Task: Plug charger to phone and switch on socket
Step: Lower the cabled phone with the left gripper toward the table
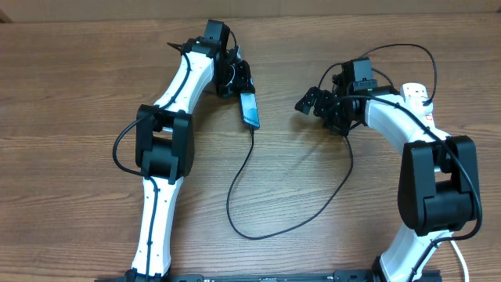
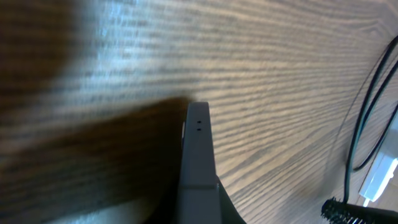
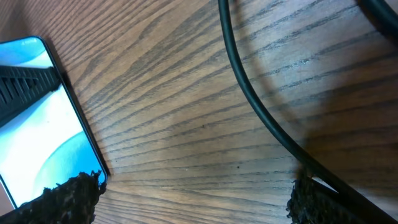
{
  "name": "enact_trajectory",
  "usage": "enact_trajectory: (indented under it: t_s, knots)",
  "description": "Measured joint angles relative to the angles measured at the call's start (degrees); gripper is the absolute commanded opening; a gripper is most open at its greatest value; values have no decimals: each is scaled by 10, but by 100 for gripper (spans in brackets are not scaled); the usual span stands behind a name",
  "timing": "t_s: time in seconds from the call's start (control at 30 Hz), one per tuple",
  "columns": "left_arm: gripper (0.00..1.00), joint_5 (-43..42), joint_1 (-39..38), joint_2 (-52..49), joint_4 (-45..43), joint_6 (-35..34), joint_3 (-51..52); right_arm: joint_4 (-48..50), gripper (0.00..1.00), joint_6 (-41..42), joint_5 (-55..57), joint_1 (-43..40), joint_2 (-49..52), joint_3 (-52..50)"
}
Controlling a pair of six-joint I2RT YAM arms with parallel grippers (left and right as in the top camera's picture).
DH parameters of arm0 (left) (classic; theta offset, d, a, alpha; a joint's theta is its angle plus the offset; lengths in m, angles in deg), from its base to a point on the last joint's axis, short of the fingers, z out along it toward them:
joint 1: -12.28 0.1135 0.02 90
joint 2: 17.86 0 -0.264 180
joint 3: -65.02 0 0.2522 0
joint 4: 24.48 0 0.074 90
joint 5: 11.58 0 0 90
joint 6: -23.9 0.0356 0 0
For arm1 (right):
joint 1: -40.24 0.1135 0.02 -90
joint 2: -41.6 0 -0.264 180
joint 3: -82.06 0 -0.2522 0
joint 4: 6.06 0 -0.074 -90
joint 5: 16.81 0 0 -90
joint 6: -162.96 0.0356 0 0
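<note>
phone (image 1: pixel 249 108) is pinched in the left hand (image 1: pixel 239 86), whose jaws are closed on it, and it is lying roughly flat with its screen up, likely to keep it steady and its port reachable. charger (image 1: pixel 258 227) cable loops over the surface (image 1: pixel 78 63) from the phone's near end, where it appears to meet the port, round toward the right arm (image 1: pixel 434 180); its plug is hidden. right hand (image 1: pixel 313 102) is spread wide and empty, low between phone and socket (image 1: pixel 415 92), which lies partly behind that arm, probably left free for pressing the switch
</note>
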Motion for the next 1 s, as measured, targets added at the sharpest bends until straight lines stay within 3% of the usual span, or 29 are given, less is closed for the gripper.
enact_trajectory:
  t_s: [0.33, 0.67, 1.0]
  knots:
    - [5, 16, -15, 0, -11, -4, -3, 3, 100, 0, 0, 0, 0, 0]
    - [26, 33, -23, 0, -8, -2, -5, 3, 100, -4, 0, 0, 0, 0]
    - [32, 35, -23, 0, 1, -1, -11, 3, 100, -10, 0, 0, 0, 0]
